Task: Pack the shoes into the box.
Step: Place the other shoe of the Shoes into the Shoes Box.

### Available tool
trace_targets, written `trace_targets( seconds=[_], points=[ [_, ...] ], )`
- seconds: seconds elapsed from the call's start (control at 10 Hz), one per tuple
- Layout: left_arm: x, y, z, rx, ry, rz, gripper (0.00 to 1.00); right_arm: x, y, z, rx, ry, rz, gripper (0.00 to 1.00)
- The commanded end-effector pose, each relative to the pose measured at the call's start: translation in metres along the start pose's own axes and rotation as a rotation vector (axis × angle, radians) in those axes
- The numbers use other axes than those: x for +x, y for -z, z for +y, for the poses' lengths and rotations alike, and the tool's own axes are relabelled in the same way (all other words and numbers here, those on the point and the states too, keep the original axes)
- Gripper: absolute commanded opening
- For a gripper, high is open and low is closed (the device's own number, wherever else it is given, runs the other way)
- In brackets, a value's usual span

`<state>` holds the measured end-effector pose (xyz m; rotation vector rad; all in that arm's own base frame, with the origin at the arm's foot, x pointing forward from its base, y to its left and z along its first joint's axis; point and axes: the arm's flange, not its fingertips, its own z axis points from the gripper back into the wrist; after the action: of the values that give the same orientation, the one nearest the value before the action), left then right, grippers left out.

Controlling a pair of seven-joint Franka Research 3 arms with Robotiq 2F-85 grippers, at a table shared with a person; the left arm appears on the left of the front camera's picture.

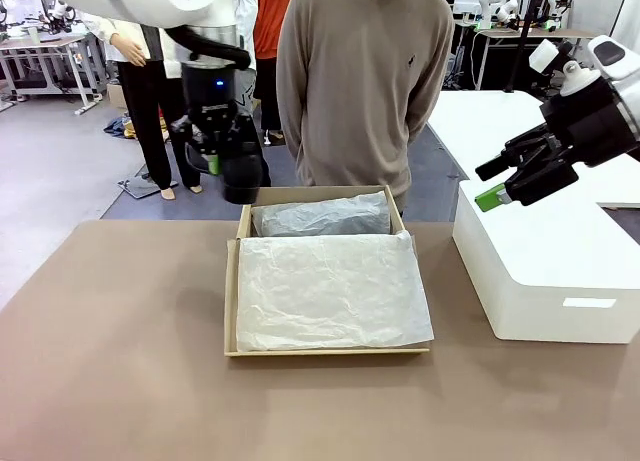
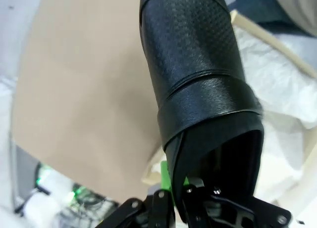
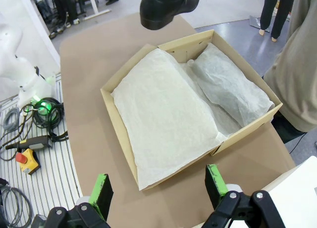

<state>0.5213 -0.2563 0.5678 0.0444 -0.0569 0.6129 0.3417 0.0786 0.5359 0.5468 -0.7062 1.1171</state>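
- Black shoe, glossy and close to the lens in the left wrist view, stretches away from the camera with its toe at the far end and its open mouth nearest the fingers.
- Left gripper is clamped tight on the rim of that opening, with one green pad pressed against the outside of the leather.
- From the front, the shoe hangs in the air below the left gripper, just off the far left corner of the box and clear of it.
- In the right wrist view, the shoe floats above the brown table, beyond the box.
- Inside the tan box, a crinkled white tissue sheet covers the near part.
- A bundle wrapped in tissue lies along the far side; what it holds cannot be told.
- Right gripper hovers with jaws spread wide and nothing between them, above the near left part of a white plastic box.
- Its own view shows the right gripper with green pads well apart, looking down on the tissue sheet and the bundle.
- Both boxes rest on the table, near each other but apart.
- A person in a beige sweater stands at the far edge, directly behind the tan box.
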Motion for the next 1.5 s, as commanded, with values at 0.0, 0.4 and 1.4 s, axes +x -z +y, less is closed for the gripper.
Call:
trace_targets(
  seconds=[0.0, 0.4, 1.4],
  points=[
    [-0.01, -0.007, -0.027, -0.015, -0.117, -0.015, 0.0, 0.001, 0.002, -0.003, 0.009, -0.023, -0.034, 1.0],
    [-0.032, -0.012, -0.049, -0.081, -0.15, -0.032, 0.0, 0.001, 0.002, -0.003, 0.009, -0.023, -0.034, 1.0],
    [-0.075, -0.006, -0.098, -0.076, -0.453, -0.062, 0.0, 0.001, 0.002, -0.003, 0.009, -0.023, -0.034, 1.0]
  ],
)
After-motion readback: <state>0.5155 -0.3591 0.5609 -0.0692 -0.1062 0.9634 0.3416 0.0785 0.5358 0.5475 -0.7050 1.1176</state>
